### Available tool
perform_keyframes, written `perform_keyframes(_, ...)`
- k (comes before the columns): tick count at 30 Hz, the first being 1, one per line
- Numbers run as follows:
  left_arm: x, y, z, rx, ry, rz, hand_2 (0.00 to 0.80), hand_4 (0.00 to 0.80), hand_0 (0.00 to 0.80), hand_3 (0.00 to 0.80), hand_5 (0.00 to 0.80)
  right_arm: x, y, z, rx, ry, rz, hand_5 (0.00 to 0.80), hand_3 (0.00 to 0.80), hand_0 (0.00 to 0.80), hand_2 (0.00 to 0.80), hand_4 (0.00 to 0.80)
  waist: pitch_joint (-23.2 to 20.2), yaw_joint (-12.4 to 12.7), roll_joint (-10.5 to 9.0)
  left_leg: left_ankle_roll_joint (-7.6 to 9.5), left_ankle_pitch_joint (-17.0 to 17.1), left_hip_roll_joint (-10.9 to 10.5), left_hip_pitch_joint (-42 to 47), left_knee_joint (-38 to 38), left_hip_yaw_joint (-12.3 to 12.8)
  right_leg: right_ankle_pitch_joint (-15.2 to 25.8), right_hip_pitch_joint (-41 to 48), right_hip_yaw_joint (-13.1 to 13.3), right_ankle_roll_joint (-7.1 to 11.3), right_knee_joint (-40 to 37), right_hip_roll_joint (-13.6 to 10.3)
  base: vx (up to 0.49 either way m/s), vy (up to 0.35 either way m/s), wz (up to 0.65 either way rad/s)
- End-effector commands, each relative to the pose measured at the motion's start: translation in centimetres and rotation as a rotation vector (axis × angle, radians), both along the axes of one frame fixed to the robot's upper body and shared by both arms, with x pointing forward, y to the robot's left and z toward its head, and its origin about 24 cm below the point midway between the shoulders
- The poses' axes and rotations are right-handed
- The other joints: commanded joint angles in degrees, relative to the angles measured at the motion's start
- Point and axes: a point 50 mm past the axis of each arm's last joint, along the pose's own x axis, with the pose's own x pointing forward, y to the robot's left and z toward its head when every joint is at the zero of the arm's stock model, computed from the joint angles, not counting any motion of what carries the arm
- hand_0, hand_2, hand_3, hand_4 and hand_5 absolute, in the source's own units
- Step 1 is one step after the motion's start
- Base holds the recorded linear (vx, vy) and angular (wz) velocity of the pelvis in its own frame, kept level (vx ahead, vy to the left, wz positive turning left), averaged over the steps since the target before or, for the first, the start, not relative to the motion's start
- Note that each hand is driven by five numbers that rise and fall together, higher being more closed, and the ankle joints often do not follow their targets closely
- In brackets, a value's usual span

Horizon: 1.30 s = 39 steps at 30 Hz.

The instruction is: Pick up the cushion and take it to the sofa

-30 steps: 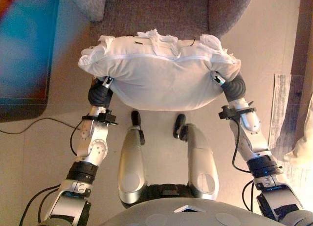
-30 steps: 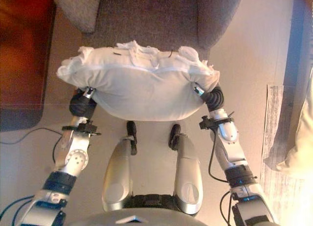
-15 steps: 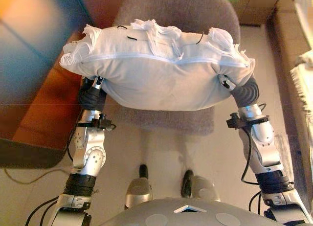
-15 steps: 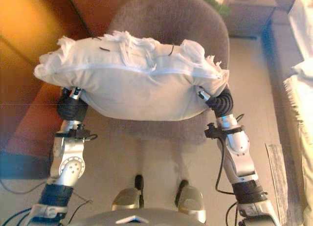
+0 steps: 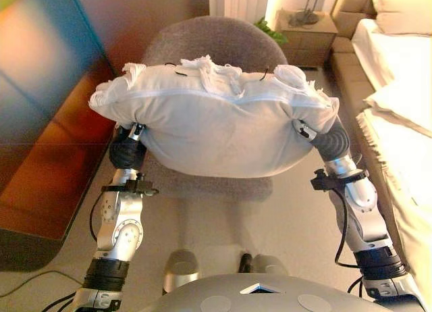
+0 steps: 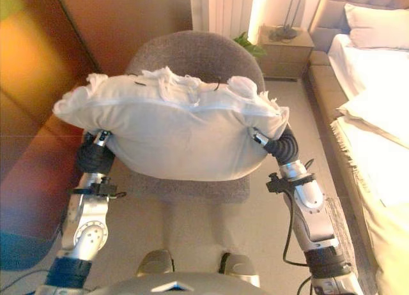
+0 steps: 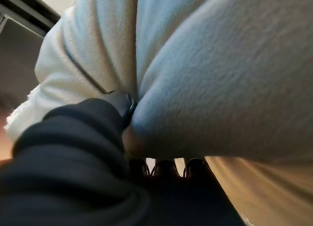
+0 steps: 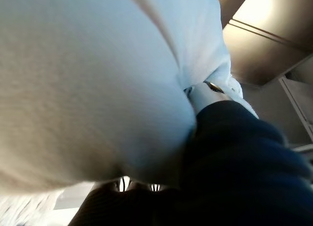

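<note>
A big white cushion (image 5: 216, 123) with a frilled edge and a zip seam is held up between my two hands, above the seat of a grey round armchair (image 5: 209, 42). My left hand (image 5: 128, 150) presses against the cushion's left underside and my right hand (image 5: 331, 140) against its right underside. The cushion hides only the tips of both hands. In the left wrist view the dark cover of the left hand (image 7: 68, 152) lies against the cushion (image 7: 220, 79). In the right wrist view the right hand (image 8: 234, 152) is pushed into the cushion (image 8: 73, 89).
A bed with white bedding (image 5: 405, 89) runs along the right. A wooden nightstand (image 5: 307, 32) and a small green plant (image 5: 270, 32) stand behind the armchair. A dark glossy wooden cabinet (image 5: 54, 123) fills the left. Beige floor (image 5: 223, 217) lies before the chair.
The whole picture has shifted: the camera now looks further ahead, showing the chair's back, the nightstand and the bed. The cushion stays held between both hands.
</note>
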Motion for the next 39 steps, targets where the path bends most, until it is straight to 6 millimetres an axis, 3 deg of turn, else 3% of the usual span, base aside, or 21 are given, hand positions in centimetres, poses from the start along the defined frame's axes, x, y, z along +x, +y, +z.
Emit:
perform_keyframes(1, 0.3, -1.8, 4.8, 0.046, -0.268, -0.084, 0.800, 0.800, 0.800, 0.800, 0.800, 0.0, 3.1, 3.4, 0.023, -0.176, 0.130, 0.800, 0.800, 0.800, 0.800, 0.800, -0.05, 2.27, 2.08, 0.64, 11.02, -0.93, -5.72, -12.73, -1.27, 0.45, 11.09, 0.14, 1.95, -9.55, 5.23, 0.357, 0.114, -0.11)
perform_keyframes(4, 0.1, -2.0, 4.4, 0.038, -0.250, -0.082, 0.800, 0.800, 0.800, 0.800, 0.800, -0.1, 3.4, 3.0, 0.023, -0.150, 0.136, 0.800, 0.800, 0.800, 0.800, 0.800, 0.07, 3.64, 2.89, 0.24, 15.04, -0.81, -6.90, -17.48, -3.24, -2.60, 13.49, 1.91, 1.35, -7.23, 6.56, 0.358, 0.087, -0.32)
perform_keyframes(6, -0.2, -1.8, 4.2, 0.035, -0.247, -0.078, 0.800, 0.800, 0.800, 0.800, 0.800, -0.2, 3.4, 2.9, 0.019, -0.139, 0.138, 0.800, 0.800, 0.800, 0.800, 0.800, 0.18, 4.24, 3.16, 0.05, 15.74, -0.28, -7.81, -19.58, -3.62, -4.41, 13.94, 2.38, 1.18, -4.54, 6.85, 0.361, 0.089, -0.56)
perform_keyframes(13, -0.4, -1.3, 4.2, 0.024, -0.230, -0.060, 0.800, 0.800, 0.800, 0.800, 0.800, -0.2, 2.4, 2.8, 0.025, -0.123, 0.139, 0.800, 0.800, 0.800, 0.800, 0.800, 1.03, 4.98, 3.89, -0.76, 16.09, 2.91, -10.33, -21.08, -5.39, -10.82, 14.60, 3.00, 1.50, 5.33, 5.91, 0.469, 0.170, -0.39)
perform_keyframes(15, -0.3, -1.2, 4.2, 0.022, -0.234, -0.061, 0.800, 0.800, 0.800, 0.800, 0.800, -0.2, 2.1, 2.8, 0.028, -0.123, 0.136, 0.800, 0.800, 0.800, 0.800, 0.800, 1.18, 5.01, 3.43, -0.04, 13.63, 2.88, -9.74, -20.27, -5.22, -11.06, 14.89, 3.12, 2.43, 7.30, 4.50, 0.546, 0.260, -0.06)
perform_keyframes(17, -0.3, -1.2, 4.2, 0.018, -0.219, -0.062, 0.800, 0.800, 0.800, 0.800, 0.800, -0.3, 2.0, 2.6, 0.044, -0.114, 0.131, 0.800, 0.800, 0.800, 0.800, 0.800, 0.87, 5.05, 2.40, 0.76, 11.69, 1.99, -9.29, -17.92, -3.92, -8.74, 16.13, 2.73, 4.41, 8.47, 2.19, 0.556, 0.244, -0.07)
perform_keyframes(18, -0.3, -1.0, 4.2, 0.017, -0.208, -0.066, 0.800, 0.800, 0.800, 0.800, 0.800, -0.5, 2.0, 2.5, 0.056, -0.110, 0.130, 0.800, 0.800, 0.800, 0.800, 0.800, 0.46, 5.15, 1.58, 1.92, 9.77, 0.50, -9.58, -14.32, -3.90, -6.46, 17.05, 2.90, 6.01, 9.47, 0.71, 0.654, 0.239, -0.07)
perform_keyframes(20, -0.4, -0.8, 3.9, 0.044, -0.204, -0.089, 0.800, 0.800, 0.800, 0.800, 0.800, -0.7, 1.6, 2.3, 0.089, -0.099, 0.113, 0.800, 0.800, 0.800, 0.800, 0.800, -1.40, 6.08, -0.56, 4.33, 6.55, -1.96, -9.77, -11.11, -2.84, -0.65, 19.58, 2.20, 9.15, 9.27, -1.90, 0.590, 0.194, -0.13)
perform_keyframes(22, -0.6, -0.9, 4.1, 0.072, -0.211, -0.113, 0.800, 0.800, 0.800, 0.800, 0.800, -0.9, 1.4, 2.3, 0.108, -0.112, 0.086, 0.800, 0.800, 0.800, 0.800, 0.800, -3.07, 7.22, -1.77, 6.44, 4.11, -3.80, -9.49, -9.46, -1.82, 7.17, 19.23, 1.19, 10.63, 13.92, -4.90, 0.511, 0.186, -0.17)
perform_keyframes(24, -0.6, -1.0, 4.1, 0.102, -0.218, -0.119, 0.800, 0.800, 0.800, 0.800, 0.800, -1.1, 1.9, 2.3, 0.120, -0.130, 0.082, 0.800, 0.800, 0.800, 0.800, 0.800, -3.65, 6.77, -1.86, 7.73, 2.50, -4.75, -7.49, -9.66, -1.06, 12.06, 14.28, 2.08, 10.92, 18.92, -5.71, 0.460, 0.177, 0.03)
perform_keyframes(25, -0.5, -1.0, 4.2, 0.108, -0.215, -0.121, 0.800, 0.800, 0.800, 0.800, 0.800, -1.1, 2.0, 2.1, 0.119, -0.128, 0.075, 0.800, 0.800, 0.800, 0.800, 0.800, -3.70, 6.20, -1.67, 8.07, 2.05, -4.98, -6.19, -10.16, -0.78, 11.41, 12.03, 1.96, 10.53, 18.82, -5.60, 0.459, 0.173, 0.08)
perform_keyframes(30, 0.6, -1.4, 5.3, 0.123, -0.230, -0.156, 0.800, 0.800, 0.800, 0.800, 0.800, -0.7, 1.5, 2.0, 0.133, -0.108, 0.024, 0.800, 0.800, 0.800, 0.800, 0.800, -3.20, 3.42, -0.72, 7.28, 1.66, -6.26, 0.36, -13.29, -1.12, 6.96, 3.41, -3.73, 7.77, 2.07, -2.82, 0.365, 0.051, 0.06)
perform_keyframes(32, 0.6, -1.9, 5.1, 0.131, -0.225, -0.166, 0.800, 0.800, 0.800, 0.800, 0.800, -0.7, 1.4, 1.7, 0.132, -0.110, 0.013, 0.800, 0.800, 0.800, 0.800, 0.800, -2.43, 2.15, -0.56, 6.79, 0.40, -6.50, 2.78, -13.32, -1.74, 8.54, 0.87, -4.08, 7.51, -3.60, -2.91, 0.296, -0.055, 0.34)
perform_keyframes(36, 0.2, -2.4, 4.4, 0.137, -0.205, -0.173, 0.800, 0.800, 0.800, 0.800, 0.800, -0.5, 1.2, 1.6, 0.136, -0.109, -0.005, 0.800, 0.800, 0.800, 0.800, 0.800, -1.52, -0.22, -1.64, 7.23, -4.90, -7.84, 7.41, -13.46, -3.50, 18.30, -4.61, -0.09, 10.42, -12.26, -5.56, 0.331, -0.094, 0.44)
perform_keyframes(39, 0.1, -2.0, 4.2, 0.137, -0.201, -0.160, 0.800, 0.800, 0.800, 0.800, 0.800, -0.5, 0.9, 1.7, 0.130, -0.101, 0.006, 0.800, 0.800, 0.800, 0.800, 0.800, -1.48, -1.33, -1.55, 7.97, -7.49, -7.63, 10.18, -13.68, -4.67, 20.44, -5.80, 2.30, 11.31, -13.04, -6.31, 0.346, -0.083, 0.37)
